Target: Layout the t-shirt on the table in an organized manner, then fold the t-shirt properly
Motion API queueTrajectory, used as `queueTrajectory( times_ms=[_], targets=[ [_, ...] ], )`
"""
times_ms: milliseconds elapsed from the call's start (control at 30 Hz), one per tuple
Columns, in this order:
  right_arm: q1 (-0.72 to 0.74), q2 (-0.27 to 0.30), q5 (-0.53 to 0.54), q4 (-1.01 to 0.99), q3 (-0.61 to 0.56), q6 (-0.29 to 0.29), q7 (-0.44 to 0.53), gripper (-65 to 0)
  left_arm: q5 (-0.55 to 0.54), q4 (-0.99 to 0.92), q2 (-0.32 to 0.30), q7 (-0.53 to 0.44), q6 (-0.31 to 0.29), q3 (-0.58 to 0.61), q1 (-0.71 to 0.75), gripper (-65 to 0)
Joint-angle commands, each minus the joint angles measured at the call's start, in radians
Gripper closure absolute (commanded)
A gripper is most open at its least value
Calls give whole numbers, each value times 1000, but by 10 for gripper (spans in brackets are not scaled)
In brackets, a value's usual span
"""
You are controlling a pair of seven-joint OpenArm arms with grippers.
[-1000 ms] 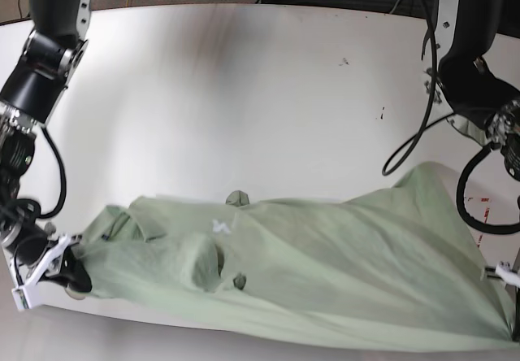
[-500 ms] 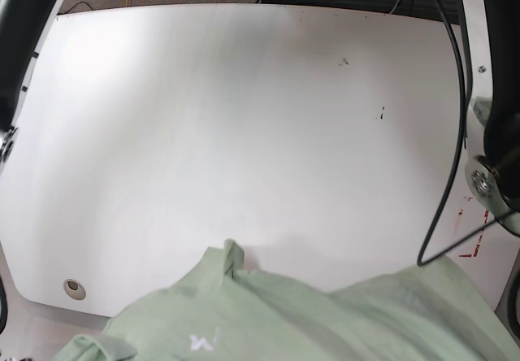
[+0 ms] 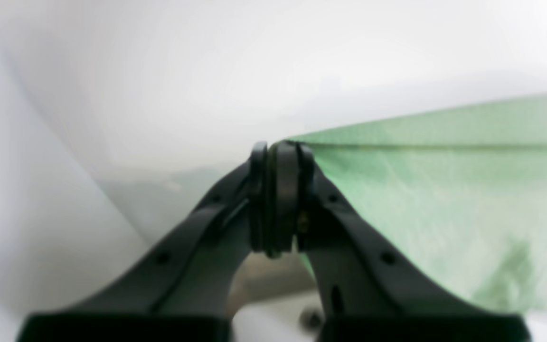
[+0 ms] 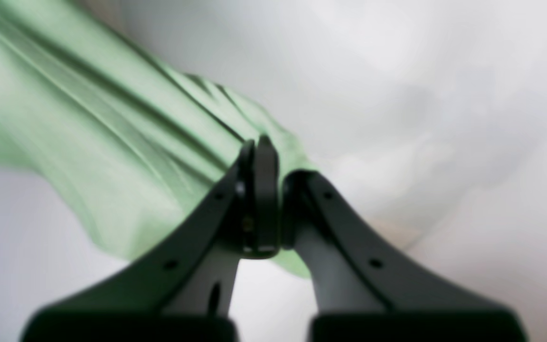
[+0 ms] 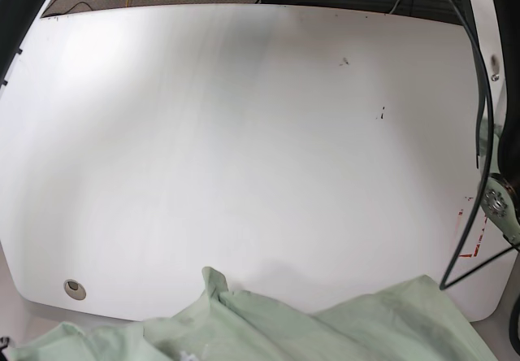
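Fabric is filling the near edge of the worktop (image 5: 244,133): the t-shirt (image 5: 325,328), pale sage green, is hanging in loose folds across the bottom of the base view, with one small peak of cloth rising near the middle of that edge. Most of the white worktop behind it is lying bare, showing a few dark specks, a round grommet hole (image 5: 74,289) near its near left corner, and red markings (image 5: 471,231) by its right edge.

Your left gripper (image 3: 278,147) is pinching a corner of the t-shirt (image 3: 444,190), its jaws pressed together on the cloth, which is stretching away taut to the right in the left wrist view.

Your right gripper (image 4: 260,142) is also clamping the t-shirt (image 4: 112,142), jaws closed on a bunched edge, with the fabric streaming off in long creases toward the upper left. Both wrist views are blurred.
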Motion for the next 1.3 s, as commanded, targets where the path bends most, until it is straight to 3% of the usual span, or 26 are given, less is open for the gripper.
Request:
queueTrajectory(
  times_ms=[0,300,533,733,1267],
  targets=[
    [-67,33,5,3,39,-4,-1,0,24,82,-13,-14,14,-6,47,0],
    [-559,29,59,109,364,-4,-3,0,22,389,-12,-13,14,-11,427,0],
    [-858,-62,57,223,510,-4,-3,0,18,509,27,-13,14,-94,720,0],
    [-1095,-151,56,332,619,-6,0,0,-53,569,50,-13,14,-167,984,0],
    [-1412,-349,-89,565,708,-6,3,0,-205,575,53,-14,14,-299,1458,0]
  ],
)
